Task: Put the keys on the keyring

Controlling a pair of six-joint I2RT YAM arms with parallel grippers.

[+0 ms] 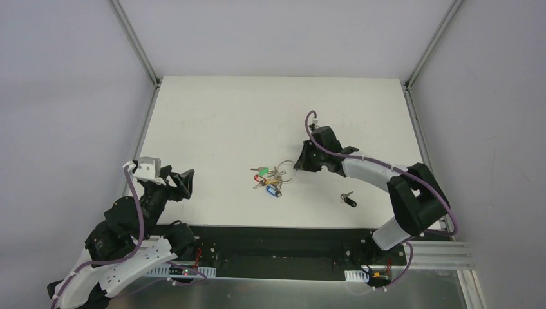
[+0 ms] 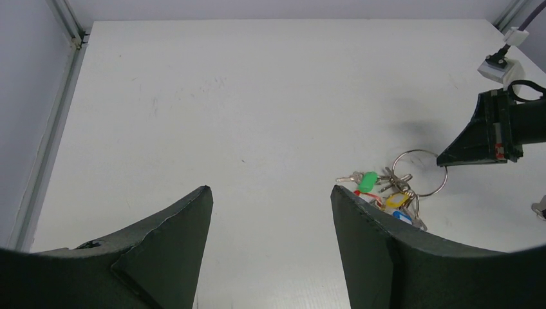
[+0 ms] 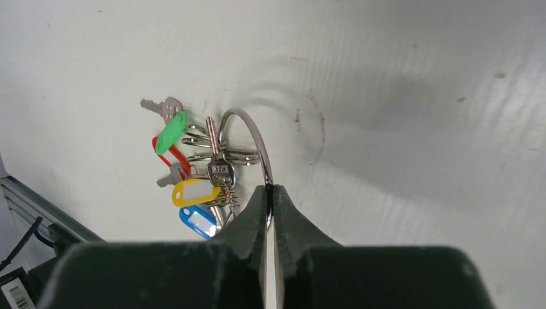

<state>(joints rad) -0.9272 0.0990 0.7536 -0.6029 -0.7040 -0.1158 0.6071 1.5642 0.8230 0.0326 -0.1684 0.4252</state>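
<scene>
right gripper (image 3: 270, 190) pinches the keyring (image 3: 256, 132), left gripper (image 2: 271, 188) is open. Top view shows the black key (image 1: 348, 200), right wrist doesn't.

No text is legible; the silver key's (image 3: 219, 168) stamp is blurred.

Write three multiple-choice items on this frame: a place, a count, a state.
1. Where is the black key? A) alone on the table, apart from the bunch B) inside the bunch C) at the far edge
2. How many coloured tags show in the bunch? A) two B) four C) six
3. The right pincer is: A) open above the table B) shut on the ring C) shut on the black key
1 A: it lies by itself, right of the bunch. 2 B: green, red, yellow, blue. 3 B: its tips meet on the ring wire.
</scene>
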